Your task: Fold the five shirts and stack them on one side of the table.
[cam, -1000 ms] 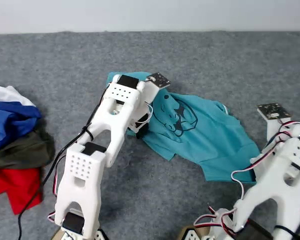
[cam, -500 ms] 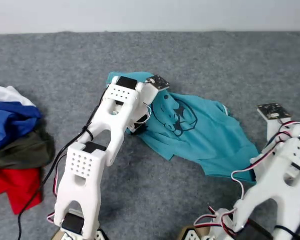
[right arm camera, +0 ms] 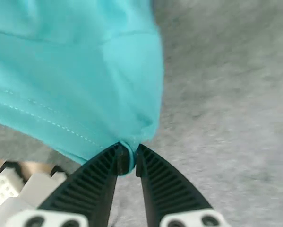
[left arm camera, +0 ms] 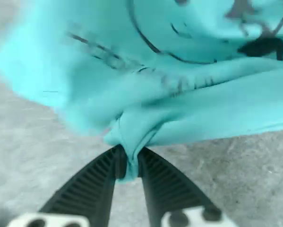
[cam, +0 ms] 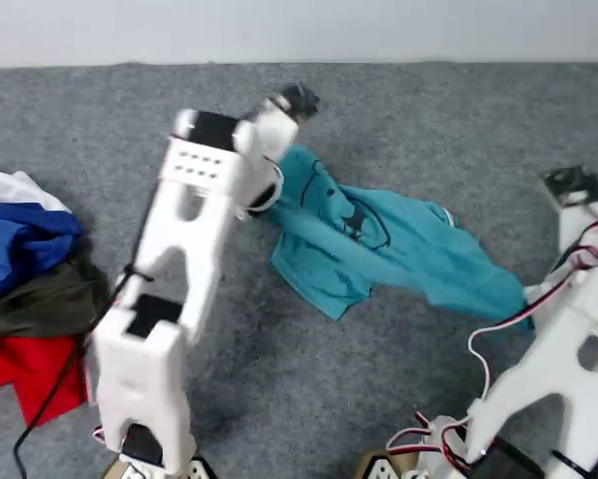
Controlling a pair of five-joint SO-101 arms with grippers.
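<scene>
The left tool is clamped on a bunched edge of the teal shirt. The right tool is clamped on the opposite edge, over the grey table.

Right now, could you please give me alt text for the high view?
A teal shirt stretches across the grey table between the left arm, at its printed end, and the right arm. A pile of shirts, white, blue, dark and red, lies at the table's left edge.
</scene>
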